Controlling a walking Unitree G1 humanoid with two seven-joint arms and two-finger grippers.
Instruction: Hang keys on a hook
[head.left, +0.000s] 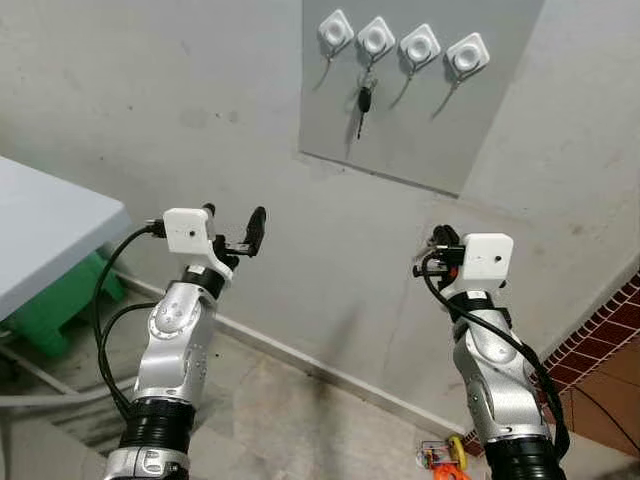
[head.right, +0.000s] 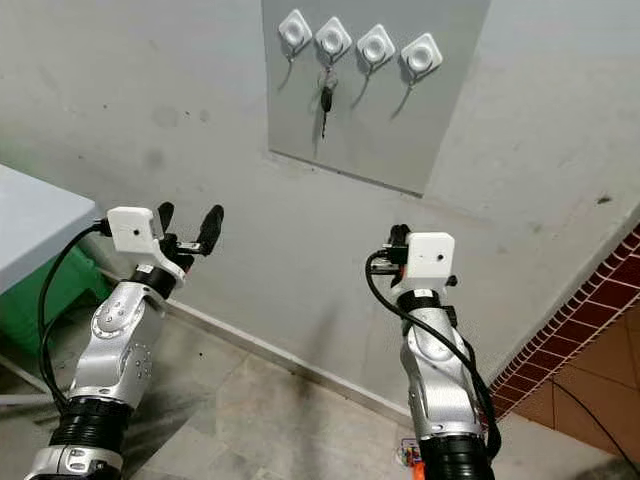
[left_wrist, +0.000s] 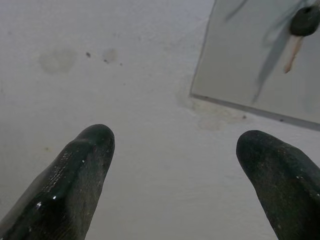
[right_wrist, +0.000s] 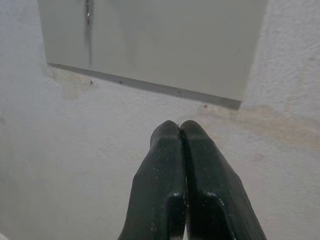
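A black-headed key (head.left: 365, 100) hangs on the second hook from the left (head.left: 376, 38) in a row of several white hooks on a grey wall panel (head.left: 420, 140). The other hooks (head.left: 467, 55) carry nothing. My left gripper (head.left: 235, 222) is raised well below and left of the panel, open, with nothing between its fingers (left_wrist: 85, 170). In the left wrist view the key (left_wrist: 300, 30) is blurred, on the panel. My right gripper (head.left: 440, 248) is held up below the panel's right part, with its fingers (right_wrist: 180, 150) shut together on nothing. The panel's lower edge (right_wrist: 150, 85) lies just ahead of them.
A white table (head.left: 50, 230) juts in from the left with a green stool (head.left: 60, 300) beneath it. Red brick tiles (head.left: 600, 340) cover the lower right wall. A small orange object (head.left: 445, 460) lies on the floor by my right arm.
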